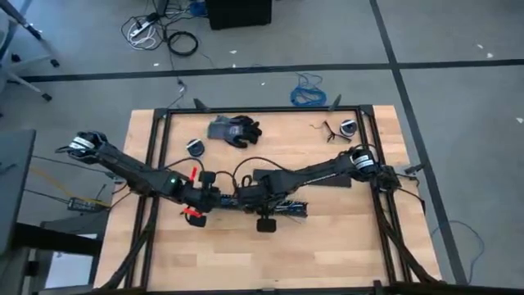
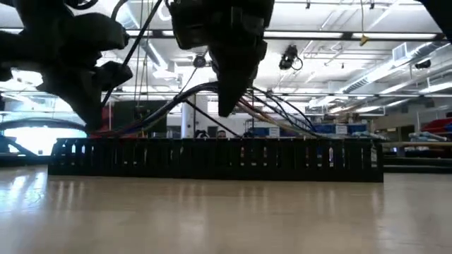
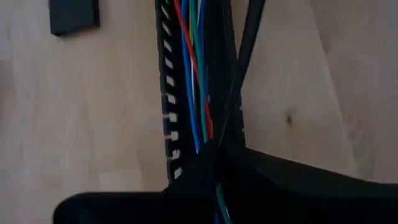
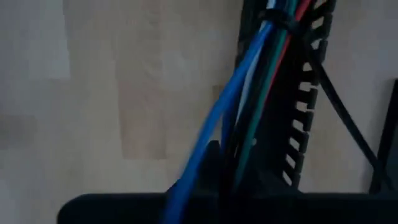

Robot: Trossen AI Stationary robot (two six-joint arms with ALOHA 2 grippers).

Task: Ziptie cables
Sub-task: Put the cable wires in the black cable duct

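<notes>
From above, the left gripper and right gripper meet mid-table over the cables; the low view shows those wires arching above a slotted black duct; the wrist views show a black zip tie's tail apparently held at left and a bundle at right, fingers hidden, so cinching a tie seems next.

Grey floor (black tape lines), bright ceiling strip lights

One slotted black duct — two arms, one glove.
</notes>
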